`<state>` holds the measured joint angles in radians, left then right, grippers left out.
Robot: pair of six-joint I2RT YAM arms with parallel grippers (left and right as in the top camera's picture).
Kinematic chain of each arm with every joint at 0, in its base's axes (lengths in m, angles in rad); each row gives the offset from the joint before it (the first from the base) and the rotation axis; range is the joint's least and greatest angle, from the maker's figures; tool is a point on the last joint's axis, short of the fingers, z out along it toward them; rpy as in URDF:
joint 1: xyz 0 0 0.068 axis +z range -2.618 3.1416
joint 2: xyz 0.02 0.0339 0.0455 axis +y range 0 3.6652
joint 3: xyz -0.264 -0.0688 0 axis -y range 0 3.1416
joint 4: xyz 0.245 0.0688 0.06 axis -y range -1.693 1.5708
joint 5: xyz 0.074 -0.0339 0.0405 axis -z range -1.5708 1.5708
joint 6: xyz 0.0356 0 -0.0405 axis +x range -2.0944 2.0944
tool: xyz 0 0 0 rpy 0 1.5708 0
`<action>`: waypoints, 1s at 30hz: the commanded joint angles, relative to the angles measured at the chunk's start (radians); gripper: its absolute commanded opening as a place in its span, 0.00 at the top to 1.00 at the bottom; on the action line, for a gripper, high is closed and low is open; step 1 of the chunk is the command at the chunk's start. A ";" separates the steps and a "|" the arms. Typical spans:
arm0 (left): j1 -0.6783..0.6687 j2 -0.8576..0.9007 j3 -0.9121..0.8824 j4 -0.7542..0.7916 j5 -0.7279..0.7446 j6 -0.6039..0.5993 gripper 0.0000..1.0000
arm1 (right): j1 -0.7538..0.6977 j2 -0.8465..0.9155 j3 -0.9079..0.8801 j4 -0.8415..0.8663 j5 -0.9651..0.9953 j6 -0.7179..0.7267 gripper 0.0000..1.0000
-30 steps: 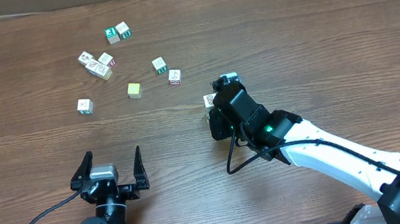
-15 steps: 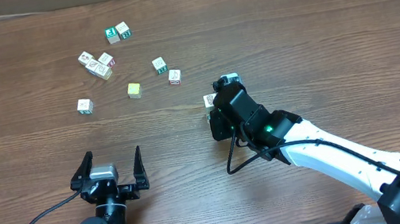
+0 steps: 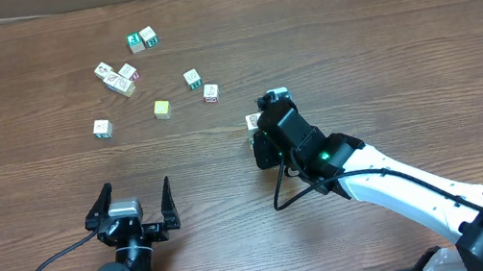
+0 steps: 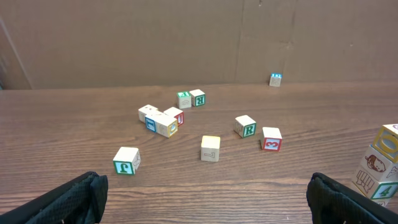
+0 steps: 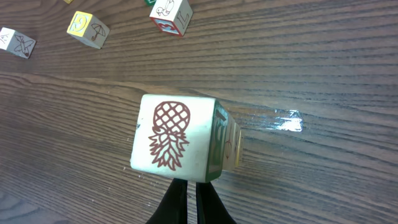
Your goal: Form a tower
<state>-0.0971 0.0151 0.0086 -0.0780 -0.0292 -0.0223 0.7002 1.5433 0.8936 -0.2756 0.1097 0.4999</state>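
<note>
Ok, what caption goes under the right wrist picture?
The tower seen from above, pineapple cube on top, right arm's shut fingers close by.

You can read a green R on the R cube (image 4: 245,126) and a red 3 on the 3 cube (image 4: 271,139) just beside it. The near-left cube (image 4: 126,160) shows a green letter, maybe J. The tower (image 4: 380,163) has a green 1-like mark low down. Other cube markings are too small to read.
</note>
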 commanded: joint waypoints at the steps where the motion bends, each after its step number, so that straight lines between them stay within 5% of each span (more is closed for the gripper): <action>1: 0.007 -0.010 -0.003 0.002 0.008 0.016 0.01 | -0.001 0.004 -0.007 0.011 0.014 -0.004 0.96; 30: 0.007 -0.010 -0.003 0.002 0.008 0.016 0.00 | -0.002 0.004 -0.006 -0.074 0.059 0.054 0.96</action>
<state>-0.0971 0.0151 0.0086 -0.0780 -0.0292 -0.0223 0.6998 1.5433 0.8936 -0.3519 0.1352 0.5262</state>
